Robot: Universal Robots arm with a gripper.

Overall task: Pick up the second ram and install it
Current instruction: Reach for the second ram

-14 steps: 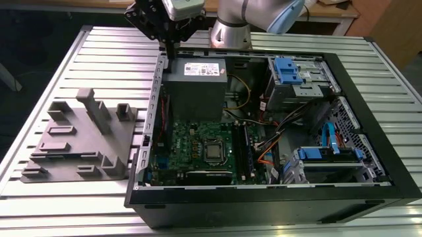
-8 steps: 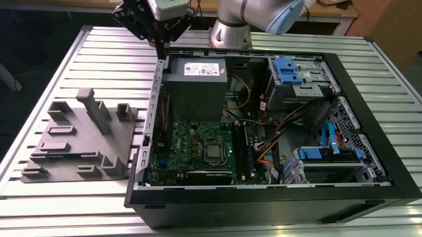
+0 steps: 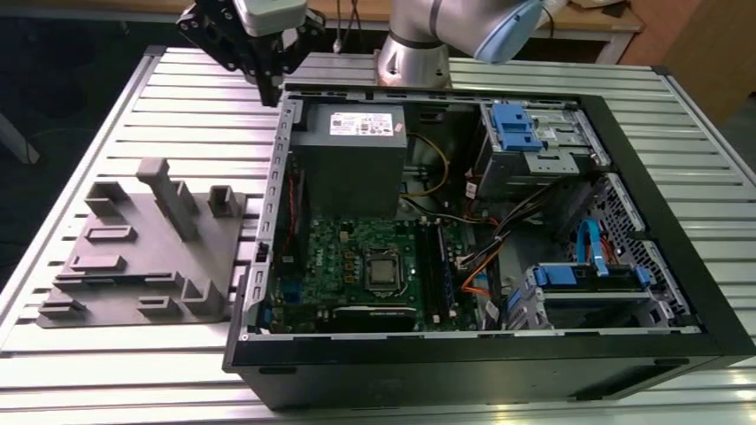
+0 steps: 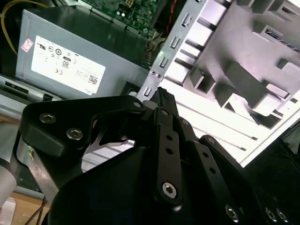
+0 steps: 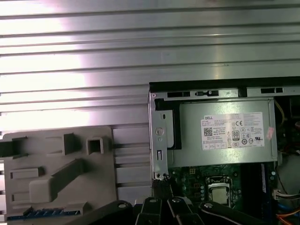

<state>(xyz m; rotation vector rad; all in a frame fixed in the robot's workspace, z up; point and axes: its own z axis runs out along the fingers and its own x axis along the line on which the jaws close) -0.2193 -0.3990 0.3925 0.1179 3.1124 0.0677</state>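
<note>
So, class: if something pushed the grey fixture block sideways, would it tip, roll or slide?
Probably slide: the grey fixture block sits wide and low, flat on the slatted table. Rolling looks unlikely, as it has no rounded sides. It seems rigid.

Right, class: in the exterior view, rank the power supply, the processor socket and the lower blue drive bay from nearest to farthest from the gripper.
1. The power supply, right beside the gripper, in the case's corner.
2. The processor socket, in the middle of the motherboard.
3. The lower blue drive bay, far across at the exterior view's right.
</note>
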